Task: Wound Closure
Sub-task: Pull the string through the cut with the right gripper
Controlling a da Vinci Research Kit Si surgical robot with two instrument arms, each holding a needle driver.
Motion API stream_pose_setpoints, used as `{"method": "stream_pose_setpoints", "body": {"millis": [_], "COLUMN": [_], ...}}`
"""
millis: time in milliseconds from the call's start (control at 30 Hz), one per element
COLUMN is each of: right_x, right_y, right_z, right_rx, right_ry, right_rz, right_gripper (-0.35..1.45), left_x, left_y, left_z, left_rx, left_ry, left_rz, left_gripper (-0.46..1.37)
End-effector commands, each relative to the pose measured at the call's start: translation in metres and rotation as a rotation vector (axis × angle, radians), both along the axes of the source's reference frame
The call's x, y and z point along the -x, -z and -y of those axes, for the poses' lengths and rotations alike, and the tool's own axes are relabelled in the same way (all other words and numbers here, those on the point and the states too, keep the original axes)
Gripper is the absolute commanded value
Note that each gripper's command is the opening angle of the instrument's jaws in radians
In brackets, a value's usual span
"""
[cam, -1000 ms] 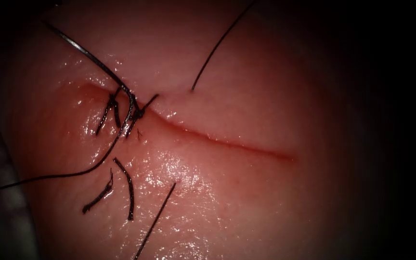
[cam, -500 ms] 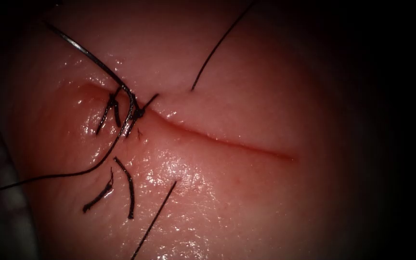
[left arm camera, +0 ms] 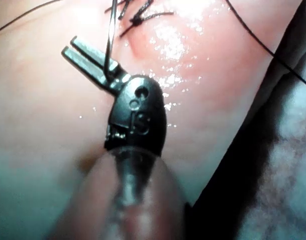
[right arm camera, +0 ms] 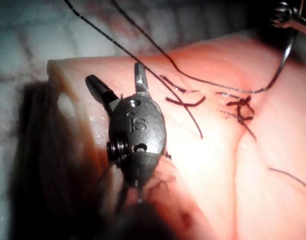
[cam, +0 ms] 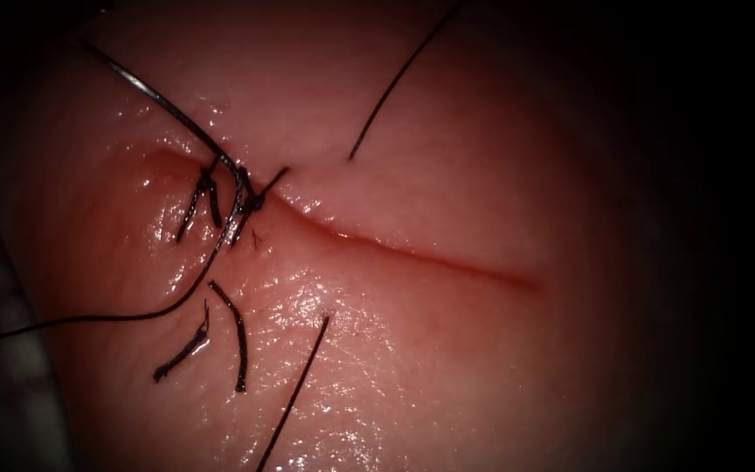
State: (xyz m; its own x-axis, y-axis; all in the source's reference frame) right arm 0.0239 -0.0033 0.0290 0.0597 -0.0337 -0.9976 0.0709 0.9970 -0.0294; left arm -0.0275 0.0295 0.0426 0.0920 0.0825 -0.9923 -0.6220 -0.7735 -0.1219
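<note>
Pink tissue (cam: 482, 157): one piece, wet and glossy, with one cut (cam: 412, 255) running across it.
Stitches (cam: 246, 205): two dark knotted ones, side by side across the cut's left end.
Needle (cam: 159, 94): one, curved, arching from beyond the cut's left end down to the stitches; whether its tip was in the tissue could not be told.
Left tool (left arm camera: 70, 46): one, its jaws clamped on the needle near the end away from the cut, the needle seated deep between them close to the hinge.
Right tool (right arm camera: 115, 74): one, jaws spread wide and holding nothing, over the tissue's edge well off from the stitches.
Thread (cam: 395, 87): three long strands. One met the tissue just above the cut, one met it below the cut, and one swept from the stitches away past the cut's left end.
Cut ends (cam: 236, 336): two short loose pieces lying below the cut's left end, close together.
</note>
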Motion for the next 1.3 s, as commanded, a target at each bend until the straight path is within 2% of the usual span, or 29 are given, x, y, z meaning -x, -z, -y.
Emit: {"method": "stream_pose_setpoints", "body": {"millis": [33, 167, 267, 433, 667, 833, 1067, 1300], "right_x": [0.0012, 0.0042, 0.0050, 0.0056, 0.0041, 0.0023, -0.0005, -0.0021], "right_y": [0.0000, -0.0002, -0.0007, -0.0030, -0.0087, -0.0115, -0.0124, -0.0126], "right_z": [-0.0008, -0.0034, -0.0044, -0.0062, -0.0085, -0.0094, -0.0088, -0.0087], "right_rx": [0.011, 0.059, 0.083, 0.126, 0.141, 0.155, 0.151, 0.140], "right_ry": [-0.015, -0.076, -0.107, -0.159, -0.206, -0.224, -0.217, -0.212], "right_rz": [-0.001, 0.019, 0.045, 0.101, 0.162, 0.178, 0.160, 0.152], "right_gripper": [1.25, 1.25, 1.25, 1.25, 1.32, 1.37, 1.36, 1.35], "left_x": [0.0000, 0.0000, 0.0000, 0.0001, 0.0001, 0.0000, -0.0003, -0.0002], "left_y": [0.0000, 0.0000, 0.0000, -0.0001, -0.0001, -0.0002, -0.0002, -0.0003], "left_z": [0.0000, 0.0000, 0.0001, 0.0002, 0.0003, 0.0004, 0.0005, 0.0006], "left_rx": [0.000, 0.000, 0.000, 0.001, -0.002, -0.001, -0.001, 0.000], "left_ry": [-0.001, -0.001, -0.001, -0.001, 0.000, -0.001, 0.001, 0.001], "left_rz": [0.000, 0.000, 0.000, 0.000, 0.004, 0.004, 0.003, 0.003], "left_gripper": [-0.35, -0.35, -0.35, -0.35, -0.35, -0.35, -0.35, -0.35]}}
